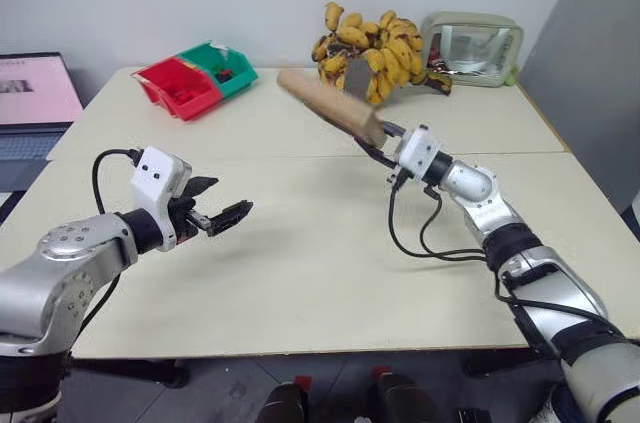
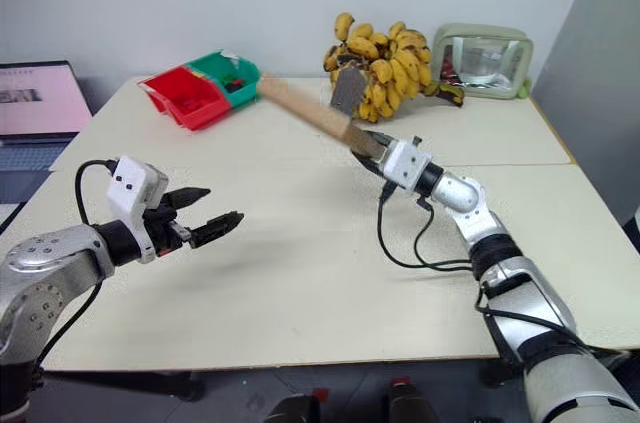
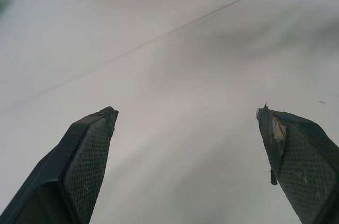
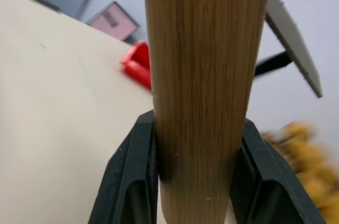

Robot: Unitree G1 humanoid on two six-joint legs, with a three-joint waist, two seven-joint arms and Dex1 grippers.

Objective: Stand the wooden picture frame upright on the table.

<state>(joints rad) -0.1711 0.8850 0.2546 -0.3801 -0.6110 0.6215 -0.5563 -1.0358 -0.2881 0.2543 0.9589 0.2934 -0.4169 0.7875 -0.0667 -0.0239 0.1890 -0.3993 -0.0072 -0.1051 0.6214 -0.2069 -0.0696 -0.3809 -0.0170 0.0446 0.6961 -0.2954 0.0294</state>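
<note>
So our arms are mostly silver-grey metal shells with black joint rings, and each wrist has a white boxy block, the left one with two small dark holes. Loose black cables loop off both forearms. Our left gripper (image 1: 222, 215) and right gripper (image 4: 194, 173) have black wedge fingers (image 3: 87, 158) with cross-hatched textured pads.

Pale cream table (image 1: 300, 273), seam line running across its middle. Far half carries everything. Red bin (image 1: 178, 85) and green bin (image 1: 222, 67) touch side by side near the far left corner – small items inside, too small to tell. Bunch of bananas (image 1: 372, 51) sits at the far edge, centre-right. Green-rimmed clear pouch (image 1: 472, 48) stands just beside the bananas, at the far right corner. Near half of the tabletop – bare surface, with shadows on it.
</note>
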